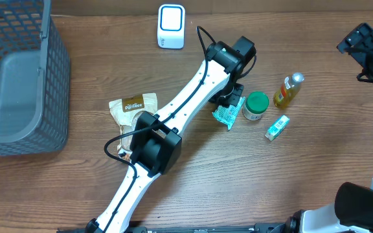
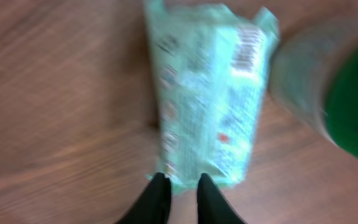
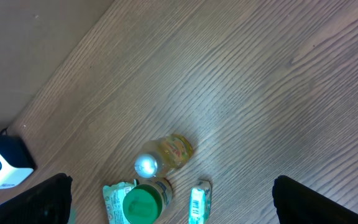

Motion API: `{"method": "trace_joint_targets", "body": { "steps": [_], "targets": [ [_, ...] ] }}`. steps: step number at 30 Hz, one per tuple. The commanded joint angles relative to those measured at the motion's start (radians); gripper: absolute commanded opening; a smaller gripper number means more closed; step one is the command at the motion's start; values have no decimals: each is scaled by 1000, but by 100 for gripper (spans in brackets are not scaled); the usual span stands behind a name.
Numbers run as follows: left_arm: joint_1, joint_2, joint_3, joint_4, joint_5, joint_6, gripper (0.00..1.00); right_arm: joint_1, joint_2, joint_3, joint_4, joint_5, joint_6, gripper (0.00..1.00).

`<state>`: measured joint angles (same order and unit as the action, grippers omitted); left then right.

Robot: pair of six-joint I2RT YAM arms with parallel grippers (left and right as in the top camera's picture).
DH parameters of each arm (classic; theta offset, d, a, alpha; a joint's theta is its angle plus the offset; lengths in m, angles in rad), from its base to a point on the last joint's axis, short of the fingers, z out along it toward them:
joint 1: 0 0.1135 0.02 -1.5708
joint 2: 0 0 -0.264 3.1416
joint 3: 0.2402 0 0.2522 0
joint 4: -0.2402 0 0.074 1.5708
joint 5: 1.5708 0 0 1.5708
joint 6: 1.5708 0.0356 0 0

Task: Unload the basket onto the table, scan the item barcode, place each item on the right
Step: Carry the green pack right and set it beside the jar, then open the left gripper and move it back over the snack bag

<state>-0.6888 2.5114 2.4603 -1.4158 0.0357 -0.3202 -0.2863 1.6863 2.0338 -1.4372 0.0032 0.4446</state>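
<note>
Wooden table [image 1: 316, 175] with basket [image 1: 50, 77], scanner [image 1: 171, 26], snack bag [image 1: 133, 107], mint packet [image 1: 226, 116], green-lidded jar [image 1: 256, 105], bottle [image 1: 288, 90], box [image 1: 277, 127].

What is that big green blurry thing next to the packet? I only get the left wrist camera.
Observer: It's a small jar with a green lid, standing right beside the packet.
Operator: Where's the beeper thing for the barcode?
Observer: A white scanner stands farther back on the wood, well apart from the packet.
Operator: Is the other hand doing anything?
Observer: No. The right hand hangs off to the right side, wide open and holding nothing.
</note>
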Motion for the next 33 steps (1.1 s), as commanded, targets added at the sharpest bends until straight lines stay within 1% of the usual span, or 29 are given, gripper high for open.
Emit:
{"method": "trace_joint_targets", "body": {
  "steps": [1, 5, 10, 13, 17, 20, 24, 26, 29, 33],
  "targets": [
    [21, 6, 7, 39, -150, -20, 8, -2, 0, -1, 2, -5, -5, 100],
    [23, 32, 7, 87, -143, -43, 5, -2, 0, -1, 2, -5, -5, 100],
    [20, 101, 7, 86, -117, -41, 5, -2, 0, -1, 2, -5, -5, 100],
    [20, 150, 7, 90, -11, 11, 4, -2, 0, -1, 2, -5, -5, 100],
    [19, 160, 7, 100, 96, 46, 4, -2, 0, -1, 2, -5, -4, 100],
    [18, 160, 7, 117, 227, 144, 4, -2, 0, -1, 2, -5, -5, 100],
    [13, 159, 7, 113, 318, 156, 4, -2, 0, -1, 2, -5, -5, 100],
    [13, 157, 12, 116, 320, 156, 4, -2, 0, -1, 2, -5, -5, 100],
    [21, 155, 48, 98, 191, 109, 4, -2, 0, -1, 2, -5, -5, 100],
    [49, 121, 166, 3, 108, 114, 5, -2, 0, -1, 2, -5, -5, 100]
  ]
}}
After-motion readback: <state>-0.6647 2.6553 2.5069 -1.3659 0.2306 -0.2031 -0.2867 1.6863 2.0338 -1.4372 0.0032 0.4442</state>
